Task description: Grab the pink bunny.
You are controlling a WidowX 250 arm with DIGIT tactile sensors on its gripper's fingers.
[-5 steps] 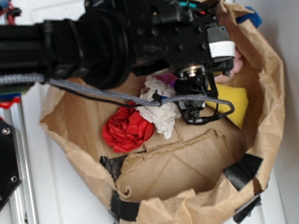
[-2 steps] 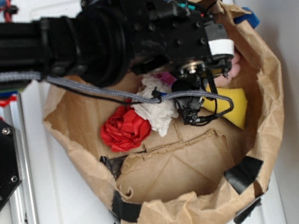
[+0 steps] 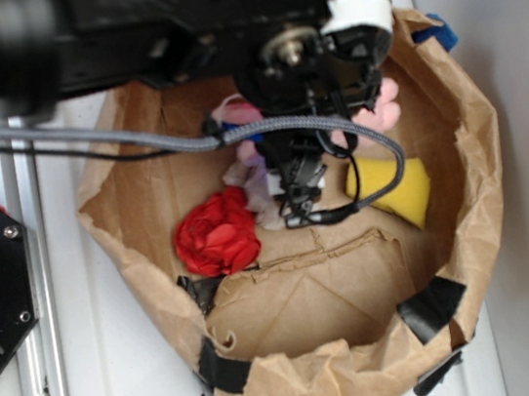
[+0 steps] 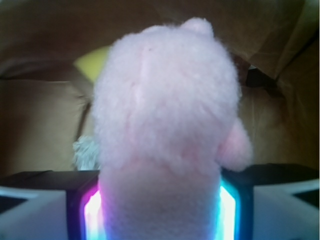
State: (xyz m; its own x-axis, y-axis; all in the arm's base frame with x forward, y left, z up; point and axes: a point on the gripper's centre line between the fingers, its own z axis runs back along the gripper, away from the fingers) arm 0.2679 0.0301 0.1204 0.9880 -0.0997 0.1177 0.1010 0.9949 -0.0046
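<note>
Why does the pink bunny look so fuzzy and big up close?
In the wrist view the pink bunny sits right against the lens, so it blurs, with coloured glow at the pincer. In the exterior view the dark arm looks smeared, and the bunny peeks out small.

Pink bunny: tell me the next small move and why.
Probably a short straight lift, keeping the claw shut. In the wrist view the pink bunny fills the gap between the fingers, so it looks gripped. The exterior view shows it low inside the paper bag, near the yellow piece, so rising clears both.
</note>
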